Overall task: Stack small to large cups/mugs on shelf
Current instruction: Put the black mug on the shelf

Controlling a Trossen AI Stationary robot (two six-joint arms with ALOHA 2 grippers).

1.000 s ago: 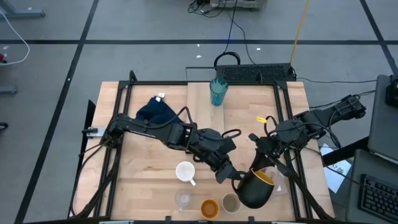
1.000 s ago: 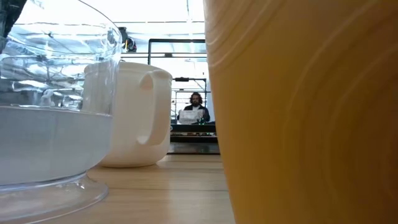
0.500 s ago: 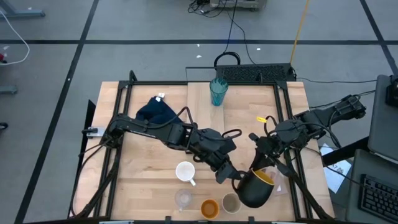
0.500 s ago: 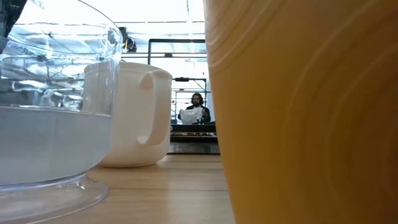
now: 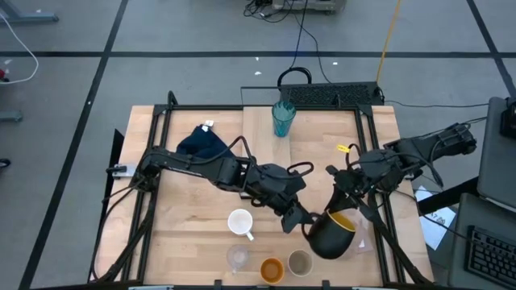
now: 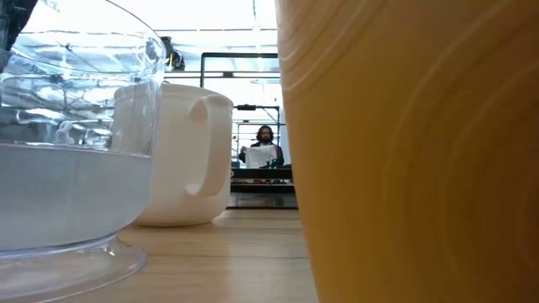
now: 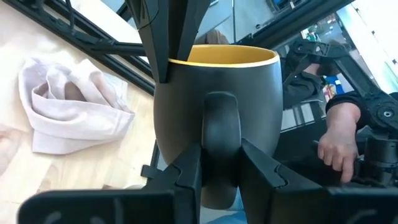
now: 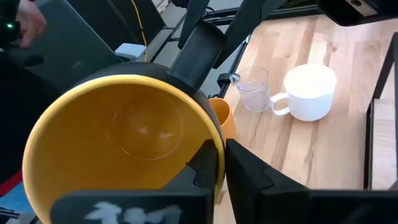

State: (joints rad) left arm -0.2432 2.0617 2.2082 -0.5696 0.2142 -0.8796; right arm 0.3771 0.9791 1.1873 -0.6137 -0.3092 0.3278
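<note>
The left gripper [image 7: 221,171] pinches the black mug's [image 5: 330,235] handle between nearly closed fingers, while the right gripper [image 8: 219,163] clamps its rim.

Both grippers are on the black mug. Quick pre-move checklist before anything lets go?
1. Left gripper shut on the handle of the black mug with yellow-orange inside: ok.
2. Right gripper pinching that mug's rim: ok.
3. Mug upright: not ok, tilted in the high view.
4. Small orange cup, small grey-beige cup and small clear glass lined up at the near edge: ok.
5. White mug clear of both arms: ok.
6. Teal ribbed tumbler placed: ok, standing alone at the far end of the shelf.
</note>
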